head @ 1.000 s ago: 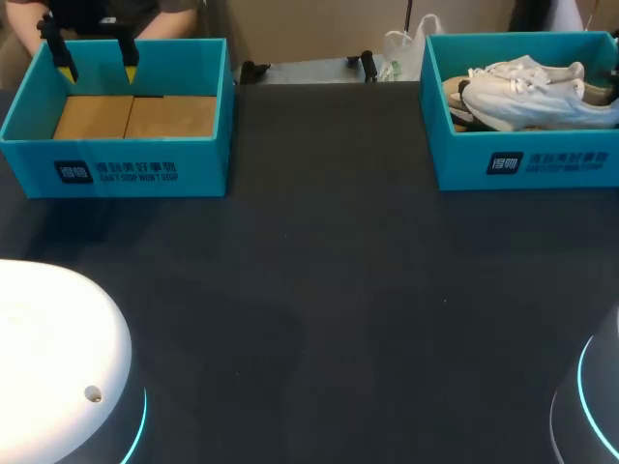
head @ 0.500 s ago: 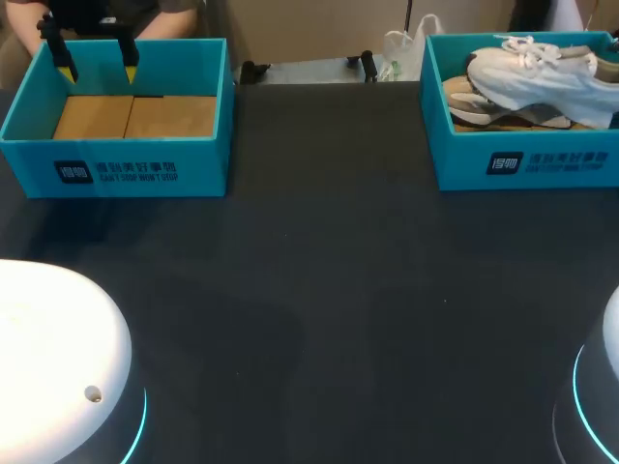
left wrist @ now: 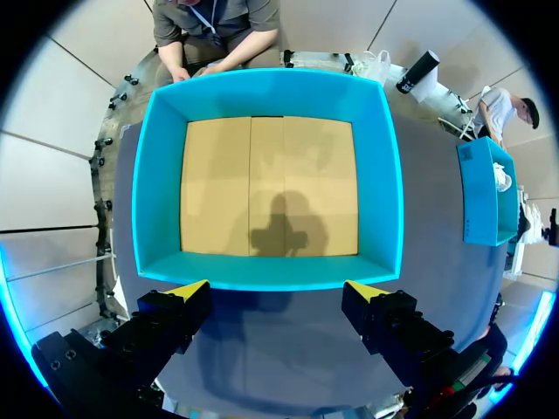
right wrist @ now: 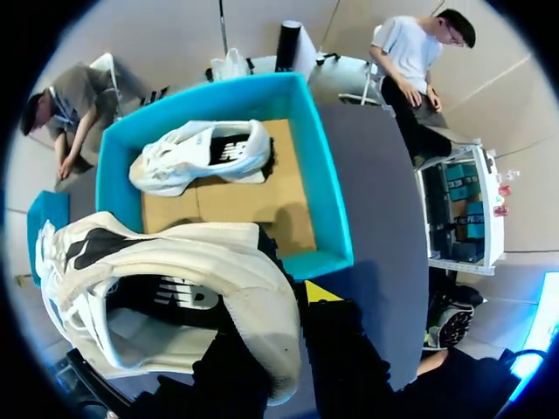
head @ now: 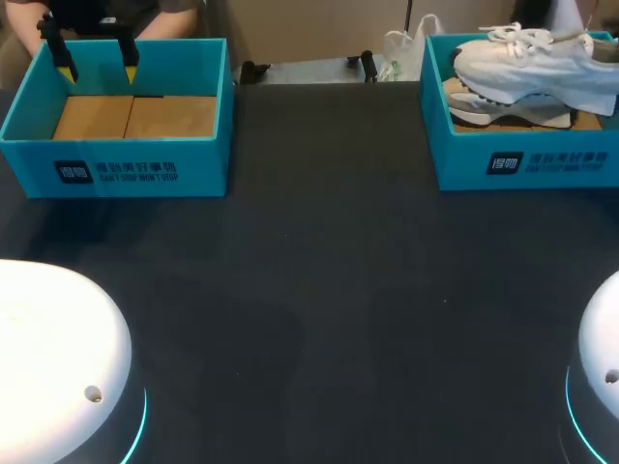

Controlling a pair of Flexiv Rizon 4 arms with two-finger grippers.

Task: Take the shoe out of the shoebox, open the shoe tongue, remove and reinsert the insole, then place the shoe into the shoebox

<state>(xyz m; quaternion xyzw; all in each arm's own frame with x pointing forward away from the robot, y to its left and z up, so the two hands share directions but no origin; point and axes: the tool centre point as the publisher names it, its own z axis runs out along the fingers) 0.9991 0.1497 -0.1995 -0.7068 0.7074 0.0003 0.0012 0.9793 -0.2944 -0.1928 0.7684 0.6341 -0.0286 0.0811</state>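
From overhead, a white shoe (head: 542,63) hangs above the right shoebox (head: 522,159) on the bench (head: 319,290). Left wrist camera: the left hand (left wrist: 278,292), fingers apart, hovers over the other shoebox (left wrist: 384,192). Right wrist camera: the right hand (right wrist: 279,305) clamps the shoe's heel above a second shoe (right wrist: 201,153).

Light comes from overhead, even, moderate. The dark tabletop (head: 319,290) reads dim, w/ only faint soft patches of shade. White shell of left arm (head: 48,338) is v. bright, near washed out; cyan glow rings at its base & at right arm (head: 604,333). Left wrist view: shadow of arm & left pincer (left wrist: 275,289) falls mid-floor of left box (left wrist: 384,175); the near wall shades the tabletop strip by it. Right wrist view: shoe (right wrist: 175,262) upper is bright, its opening dark.
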